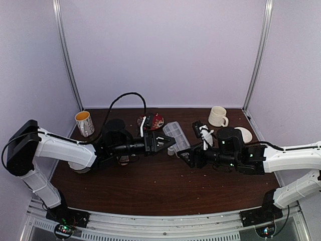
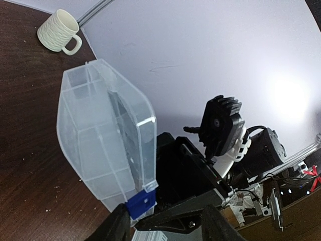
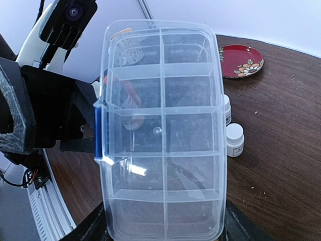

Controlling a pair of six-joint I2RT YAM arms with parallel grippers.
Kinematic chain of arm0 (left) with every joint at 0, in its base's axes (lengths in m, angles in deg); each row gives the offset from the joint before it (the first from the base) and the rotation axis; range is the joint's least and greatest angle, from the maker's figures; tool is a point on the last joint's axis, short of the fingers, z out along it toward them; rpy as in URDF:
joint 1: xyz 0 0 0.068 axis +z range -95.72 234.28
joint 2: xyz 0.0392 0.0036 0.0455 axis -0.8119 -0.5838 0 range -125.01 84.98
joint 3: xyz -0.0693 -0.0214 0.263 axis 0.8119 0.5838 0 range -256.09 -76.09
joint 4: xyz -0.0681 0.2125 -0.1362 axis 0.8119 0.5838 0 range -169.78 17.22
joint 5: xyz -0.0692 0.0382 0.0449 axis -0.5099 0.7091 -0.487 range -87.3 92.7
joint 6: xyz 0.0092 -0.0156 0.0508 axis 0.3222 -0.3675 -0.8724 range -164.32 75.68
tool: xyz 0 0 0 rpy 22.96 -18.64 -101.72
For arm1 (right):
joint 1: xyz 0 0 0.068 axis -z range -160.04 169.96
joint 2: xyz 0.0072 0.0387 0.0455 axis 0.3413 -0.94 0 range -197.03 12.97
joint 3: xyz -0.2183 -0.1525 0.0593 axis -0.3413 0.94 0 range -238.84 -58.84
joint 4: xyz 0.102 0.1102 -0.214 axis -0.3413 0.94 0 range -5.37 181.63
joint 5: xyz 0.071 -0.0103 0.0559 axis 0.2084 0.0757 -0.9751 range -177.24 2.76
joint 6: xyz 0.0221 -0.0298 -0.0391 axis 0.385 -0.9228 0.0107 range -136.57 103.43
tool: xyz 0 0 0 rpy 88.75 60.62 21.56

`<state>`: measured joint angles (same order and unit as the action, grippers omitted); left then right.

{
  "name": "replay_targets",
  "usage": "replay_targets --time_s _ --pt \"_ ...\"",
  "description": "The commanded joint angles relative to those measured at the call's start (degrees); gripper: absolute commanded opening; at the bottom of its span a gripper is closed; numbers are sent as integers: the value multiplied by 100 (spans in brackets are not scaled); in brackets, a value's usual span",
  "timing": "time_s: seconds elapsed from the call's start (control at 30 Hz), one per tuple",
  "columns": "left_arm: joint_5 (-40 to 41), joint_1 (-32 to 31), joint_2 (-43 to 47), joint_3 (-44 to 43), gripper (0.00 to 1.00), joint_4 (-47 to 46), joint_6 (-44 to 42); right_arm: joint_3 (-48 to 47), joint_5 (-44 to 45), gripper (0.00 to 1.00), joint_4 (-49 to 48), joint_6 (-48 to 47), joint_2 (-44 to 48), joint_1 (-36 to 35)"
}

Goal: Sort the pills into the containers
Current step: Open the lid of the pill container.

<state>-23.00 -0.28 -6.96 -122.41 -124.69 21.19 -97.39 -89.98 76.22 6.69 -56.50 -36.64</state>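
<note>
The clear organizer box [image 3: 163, 130] with its containers is lifted off the table, its lid down. My right gripper [image 3: 165, 232] is shut on its near end, one finger on each long side. In the top view the box [image 1: 178, 133] hangs between my two arms, with my right gripper [image 1: 184, 153] under its near end. The box's blue latch [image 2: 143, 203] faces my left gripper [image 2: 165, 225], which is open, and lies beside one of its fingers [image 2: 118, 225]. My left gripper [image 1: 169, 142] stands just left of the box. No pills show in any view.
Two small white bottles [image 3: 234, 139] stand on the table to the right of the box, near a red plate [image 3: 243, 61]. An orange bottle [image 3: 125, 98] shows through the box. A cream mug [image 1: 217, 116], a white dish [image 1: 244, 133] and a yellow-filled mug [image 1: 84, 123] stand at the back.
</note>
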Motion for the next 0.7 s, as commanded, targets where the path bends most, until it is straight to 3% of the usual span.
replay_targets --time_s 0.0,0.23,0.33,0.47,0.67 --pt "-333 -141 10 -347 50 -540 58 -187 372 43 151 -44 -291 9" --pt "-300 -177 -14 -407 49 -416 -36 -246 347 43 99 91 -620 8" --pt "-269 -173 -49 -388 49 -422 -58 -231 328 48 21 175 -688 8" --pt "-7 -177 -117 -355 48 -19 -219 -417 561 49 489 364 -940 8" --pt "-12 -177 -826 -380 48 -32 -314 -321 504 49 656 761 -1443 6"
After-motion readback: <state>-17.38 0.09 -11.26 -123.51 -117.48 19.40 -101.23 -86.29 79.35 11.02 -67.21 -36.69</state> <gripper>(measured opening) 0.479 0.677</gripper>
